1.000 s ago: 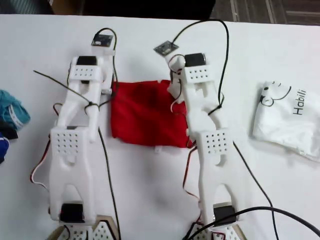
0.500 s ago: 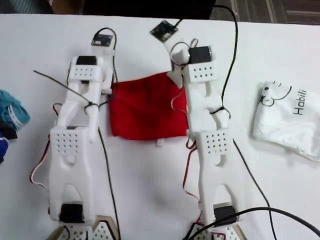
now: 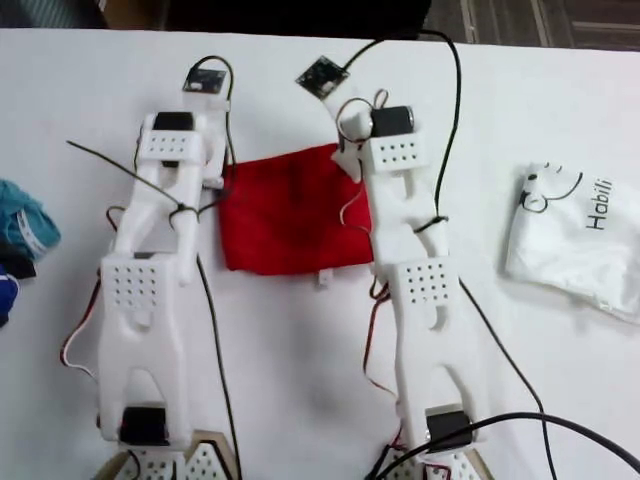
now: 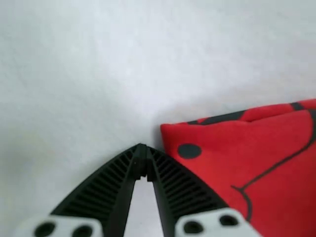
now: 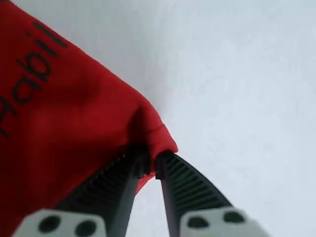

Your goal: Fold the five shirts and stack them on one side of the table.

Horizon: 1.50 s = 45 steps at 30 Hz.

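Observation:
A red shirt (image 3: 290, 215), folded into a rough rectangle, lies on the white table between my two arms. The left gripper (image 4: 142, 152) is shut with nothing between its fingers, its tips on the table right beside a corner of the red shirt (image 4: 237, 158). The right gripper (image 5: 149, 165) is shut on the far right corner of the red shirt (image 5: 64, 108), with the fabric bunched between its fingertips. A folded white shirt (image 3: 575, 240) with black print lies at the right side of the table.
A teal garment (image 3: 22, 225) and a bit of blue cloth (image 3: 4, 290) are heaped at the table's left edge. Black cables (image 3: 455, 110) loop over the far part of the table near the right arm. Bare table stretches in front of the red shirt.
The right arm has pulled the red shirt's far right corner away from the front and slightly left. The shirt's near edge has slid farther back. The left arm has not moved.

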### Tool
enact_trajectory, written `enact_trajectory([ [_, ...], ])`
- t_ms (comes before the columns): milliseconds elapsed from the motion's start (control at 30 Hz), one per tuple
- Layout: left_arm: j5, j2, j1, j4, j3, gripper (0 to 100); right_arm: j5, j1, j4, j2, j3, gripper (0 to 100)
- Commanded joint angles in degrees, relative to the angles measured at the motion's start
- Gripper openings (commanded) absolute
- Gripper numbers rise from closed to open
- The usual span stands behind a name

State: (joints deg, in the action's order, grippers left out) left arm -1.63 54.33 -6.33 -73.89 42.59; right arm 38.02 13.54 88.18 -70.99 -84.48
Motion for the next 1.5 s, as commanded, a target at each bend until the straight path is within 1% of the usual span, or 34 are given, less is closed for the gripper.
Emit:
enact_trajectory([
  [0,0.5,-0.1,-0.6,0.4,1.6,3,0.1,-0.2,0.4,0.8,-1.3,8.3],
  [100,0.6,-0.4,-0.5,0.1,1.7,3,0.0,0.0,3.0,1.2,-2.4,20.4],
  [167,0.6,-0.7,-0.4,-0.2,1.7,3,-0.5,0.0,5.7,2.0,-4.7,24.1],
  [233,0.5,-1.0,-0.4,-1.8,2.9,3,-4.5,-0.1,7.6,2.6,-7.6,23.0],
  [367,0.4,-1.5,-0.3,-8.5,8.7,3,-13.1,0.0,8.3,2.7,-10.7,20.0],
  [467,0.4,-1.6,0.7,-15.5,14.1,3,-16.4,0.2,8.4,2.7,-10.8,18.2],
  [600,0.4,-1.2,4.7,-27.2,19.9,3,-19.3,0.2,9.0,2.7,-10.8,15.8],
  [633,0.4,-1.1,5.8,-28.7,20.1,3,-19.5,0.0,8.9,2.7,-10.8,15.4],
  [867,1.1,-1.7,9.5,-28.6,7.8,3,-19.5,-2.7,8.7,2.6,-10.8,15.2],
  [967,3.8,-1.8,9.6,-28.6,3.6,3,-19.5,-4.9,8.7,2.6,-10.8,15.2],
  [1133,3.5,-4.0,10.3,-28.4,-1.3,3,-19.5,-7.4,8.7,2.5,-10.7,15.2],
  [1300,3.4,-5.5,10.2,-28.0,-1.5,3,-19.5,-7.4,9.0,1.5,-10.7,15.2],
  [1467,3.4,-11.9,10.1,-28.1,-0.6,3,-19.6,-5.0,9.6,0.3,-10.7,15.5],
])
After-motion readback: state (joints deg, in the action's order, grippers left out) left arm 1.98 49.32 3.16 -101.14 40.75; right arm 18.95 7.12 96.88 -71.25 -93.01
